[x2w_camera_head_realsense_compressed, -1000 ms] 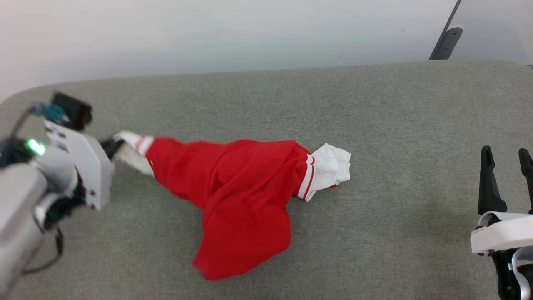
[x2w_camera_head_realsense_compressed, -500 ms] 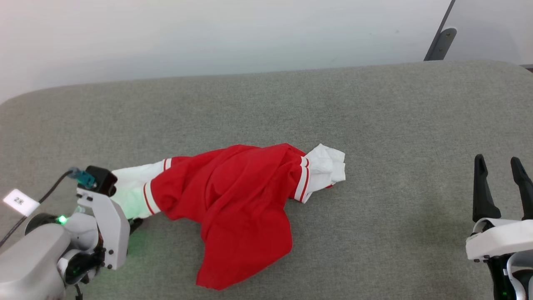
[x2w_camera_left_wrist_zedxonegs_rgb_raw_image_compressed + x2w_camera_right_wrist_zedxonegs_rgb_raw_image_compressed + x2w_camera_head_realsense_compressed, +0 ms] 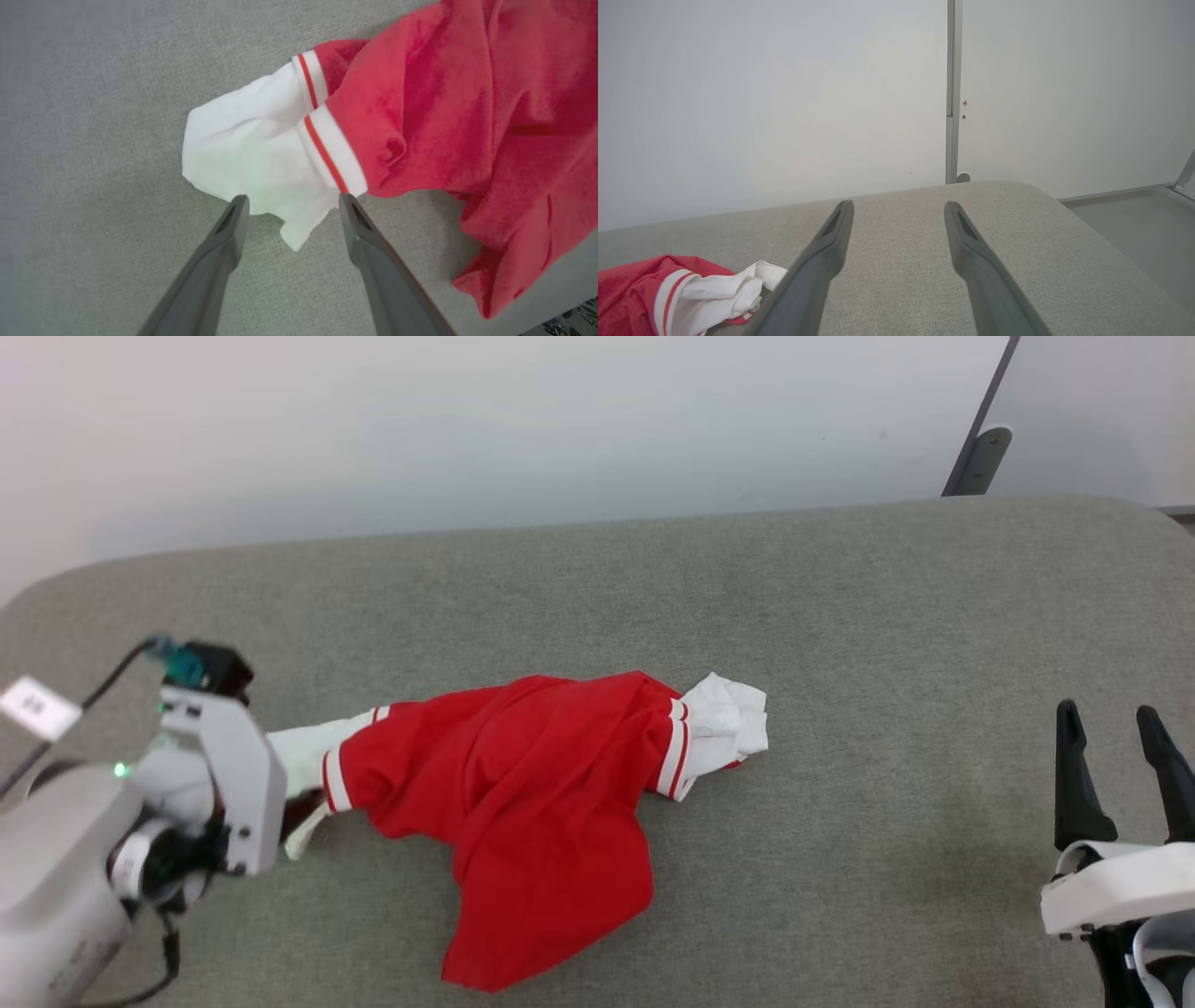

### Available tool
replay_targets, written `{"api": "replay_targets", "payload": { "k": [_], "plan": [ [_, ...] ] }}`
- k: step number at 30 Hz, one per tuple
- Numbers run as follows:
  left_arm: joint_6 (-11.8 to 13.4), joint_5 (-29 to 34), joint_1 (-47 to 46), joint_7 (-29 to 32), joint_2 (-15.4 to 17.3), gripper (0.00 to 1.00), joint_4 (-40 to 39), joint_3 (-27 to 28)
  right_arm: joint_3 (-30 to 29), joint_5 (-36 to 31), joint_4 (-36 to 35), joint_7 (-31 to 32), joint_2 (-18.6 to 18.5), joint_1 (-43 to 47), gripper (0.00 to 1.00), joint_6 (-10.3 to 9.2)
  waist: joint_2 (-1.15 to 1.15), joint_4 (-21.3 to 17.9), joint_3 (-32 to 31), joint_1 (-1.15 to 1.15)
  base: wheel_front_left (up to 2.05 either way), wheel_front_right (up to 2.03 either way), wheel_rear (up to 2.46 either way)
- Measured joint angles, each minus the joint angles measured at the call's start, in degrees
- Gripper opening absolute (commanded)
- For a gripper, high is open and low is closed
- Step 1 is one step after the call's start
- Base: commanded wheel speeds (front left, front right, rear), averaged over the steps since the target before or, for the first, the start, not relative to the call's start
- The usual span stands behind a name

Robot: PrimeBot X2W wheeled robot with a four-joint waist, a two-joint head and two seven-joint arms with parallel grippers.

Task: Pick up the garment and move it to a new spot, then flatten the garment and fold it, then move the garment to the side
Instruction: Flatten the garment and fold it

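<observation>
Red shirt point(image 3: 523, 784) lay twisted between the empty, spread left gripper point(image 3: 293, 198) and right gripper point(image 3: 1111, 723), where one careless tug could bunch it tighter.

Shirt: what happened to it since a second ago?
The left hand let go of the white sleeve of the shirt: it had pinched and stretched it sideways, now its fingers are spread and the sleeve lies slack on the grey cushion. The right hand stayed open, off the shirt.
</observation>
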Motion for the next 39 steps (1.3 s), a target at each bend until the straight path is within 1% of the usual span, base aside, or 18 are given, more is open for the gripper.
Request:
{"api": "replay_targets", "payload": {
  "k": [3,5,7,11,15,19,22,24,25,26,29,32,35,39],
  "plan": [
    [2.3,0.0,-2.4,2.8,0.2,1.00,-4.3,0.2,0.1,0.0,-0.3,0.1,0.0,0.3,1.00,0.00,0.00,-0.3,-0.1,0.00,0.00,0.00,0.00],
    [3.0,0.0,-3.7,4.2,0.1,1.00,-7.0,0.3,0.3,0.0,-0.4,0.1,0.0,0.3,1.00,0.00,0.00,-0.6,-0.1,0.00,0.00,0.00,0.00],
    [4.1,0.0,-4.8,4.6,-0.9,1.00,-9.0,0.7,0.6,0.2,-0.5,0.0,0.0,0.3,1.00,0.00,0.00,-1.0,0.2,0.00,0.00,0.00,0.00],
    [4.7,0.2,-5.4,6.2,-3.4,1.00,-10.4,-0.5,1.3,0.5,-0.8,-0.3,0.0,-0.1,1.00,0.00,0.00,-1.8,1.0,0.00,0.00,0.00,0.00],
    [4.6,0.2,-5.3,7.6,-5.7,1.00,-8.8,-2.1,1.9,1.1,-0.6,-0.8,0.0,-1.1,1.00,0.00,0.00,-2.9,2.1,0.00,0.00,0.00,0.00],
    [4.1,0.0,-5.1,7.8,-7.6,1.00,-5.4,-2.5,2.2,1.4,0.0,-1.4,0.0,-2.1,1.00,0.00,0.00,-4.1,3.5,0.00,0.00,0.00,0.00],
    [3.2,-0.5,-5.1,7.4,-9.2,1.00,-2.7,-2.7,2.2,1.5,0.4,-1.9,0.0,-2.2,1.00,0.00,0.00,-4.9,4.6,0.00,0.00,0.00,0.00],
    [1.9,-0.5,-5.1,7.2,-10.0,1.00,-0.8,-3.0,2.3,1.6,0.7,-2.2,0.0,-2.4,1.00,0.00,0.00,-5.4,5.3,0.00,0.00,0.00,0.00],
    [1.1,-0.5,-5.0,6.9,-10.4,0.84,0.1,-3.1,2.4,1.7,0.9,-2.3,0.0,-2.6,1.00,0.00,0.00,-5.6,5.6,0.00,0.00,0.00,0.00],
    [0.6,-0.5,-5.1,6.2,-11.0,0.00,1.0,-3.0,2.4,1.8,1.0,-2.5,0.0,-2.9,1.00,0.00,0.00,-5.8,5.9,0.00,0.00,0.00,0.00],
    [-1.2,-0.3,-5.2,5.5,-11.7,0.00,3.1,-3.2,2.3,1.8,1.5,-2.8,0.0,-3.1,1.00,0.00,0.00,-6.2,6.5,0.00,0.00,0.00,0.00],
    [-2.1,-0.6,-6.1,5.4,-12.2,0.00,3.6,-2.9,2.0,1.8,1.8,-3.1,0.0,-3.1,1.00,0.00,0.00,-6.1,6.5,0.00,0.00,0.00,0.00],
    [-2.2,-0.6,-6.7,6.1,-12.1,0.00,2.4,-2.9,1.6,1.4,1.9,-3.1,0.0,-3.1,1.00,0.00,0.00,-5.6,6.2,0.00,0.00,0.00,0.00],
    [-1.3,-0.9,-6.4,7.5,-11.1,0.00,-3.0,-3.3,1.2,1.4,1.9,-2.9,0.0,-3.0,1.00,0.00,0.00,-4.6,5.5,0.00,0.00,0.00,0.00]
  ]
}}
